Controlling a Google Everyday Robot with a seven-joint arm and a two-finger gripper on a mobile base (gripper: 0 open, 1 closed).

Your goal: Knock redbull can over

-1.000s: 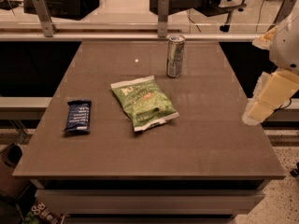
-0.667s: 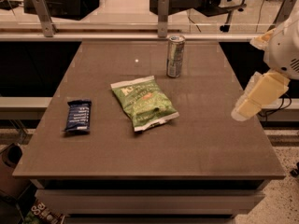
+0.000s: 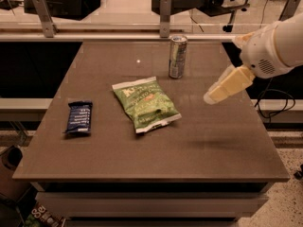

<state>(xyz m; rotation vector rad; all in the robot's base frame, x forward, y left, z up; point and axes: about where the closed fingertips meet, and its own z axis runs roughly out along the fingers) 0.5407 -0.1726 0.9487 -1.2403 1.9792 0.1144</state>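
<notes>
the can [image 3: 177,56] is standing straight up near the back edge of the table [image 3: 227,145], a little right of the middle. its shiny round top is facing up, and what is inside it is not showing. the green bag [image 3: 147,104] is lying flat in the middle of the table, in front of the can and a bit to the left, apart from it. the bag is looking puffy and closed, so its insides are hiding too. the blue bar [image 3: 79,117] is lying flat in its wrapper near the left side, well apart from the bag.

the gripper [image 3: 215,94] is hanging in the air over the right part of the table, to the right of the can and a bit nearer the front, not touching it. it is pointing down and to the left. it is looking like one pale wedge, and i cannot tell if it is spread or pressed together. the white arm [image 3: 274,48] is running off the right edge, so most of it is cut off.

a soft shadow [image 3: 222,143] is lying on the table under the gripper. nothing is sitting between the gripper and the can. behind the table a rail with a metal post [image 3: 164,15] is running across. a dark cable [image 3: 279,98] is hanging at the right.
</notes>
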